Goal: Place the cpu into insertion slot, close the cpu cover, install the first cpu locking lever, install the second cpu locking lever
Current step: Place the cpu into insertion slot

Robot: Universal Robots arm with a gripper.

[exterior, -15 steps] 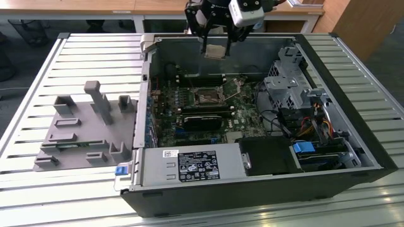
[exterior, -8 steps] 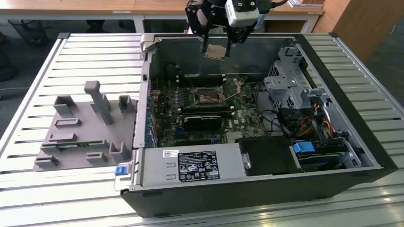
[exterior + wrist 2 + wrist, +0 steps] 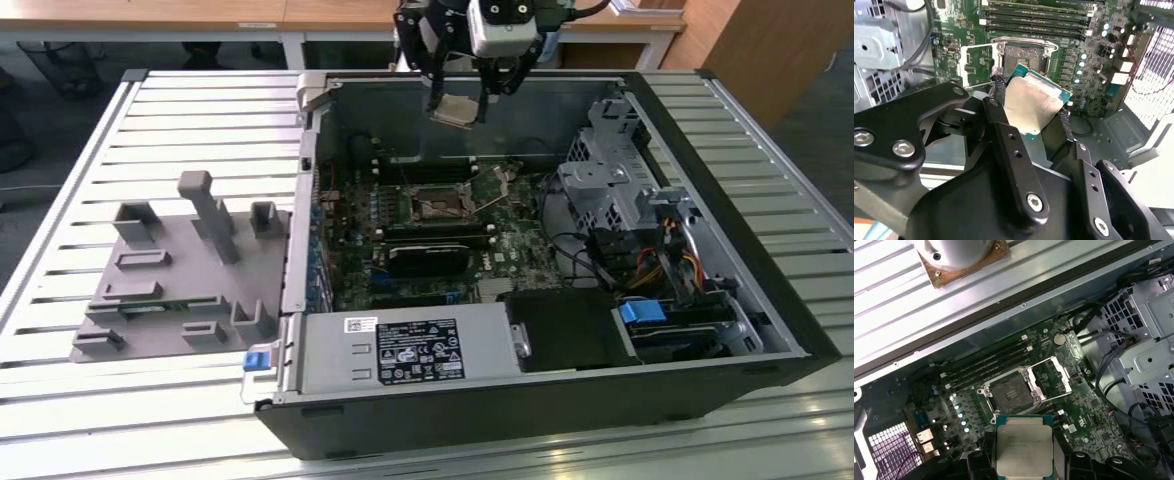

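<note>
My gripper [image 3: 461, 100] hangs above the open computer case, shut on the cpu [image 3: 455, 109], a flat square chip with a pale metal face. In both wrist views the cpu [image 3: 1031, 105] [image 3: 1024, 447] sits between the black fingertips [image 3: 999, 82]. The insertion slot [image 3: 437, 207] [image 3: 1009, 395] [image 3: 1024, 57] lies bare on the motherboard, lower than the chip, dark in its centre with a silver rim. The cpu cover [image 3: 1054, 376] [image 3: 976, 62], a thin silver frame, stands swung open beside the slot. The chip is well apart from the slot.
Long black memory slots [image 3: 989, 362] run beside the slot. A silver drive cage [image 3: 614, 190] with cables fills the case at the exterior view's right, and the power supply [image 3: 400, 350] sits at the front. A grey fixture tray [image 3: 174, 270] rests on the slatted table.
</note>
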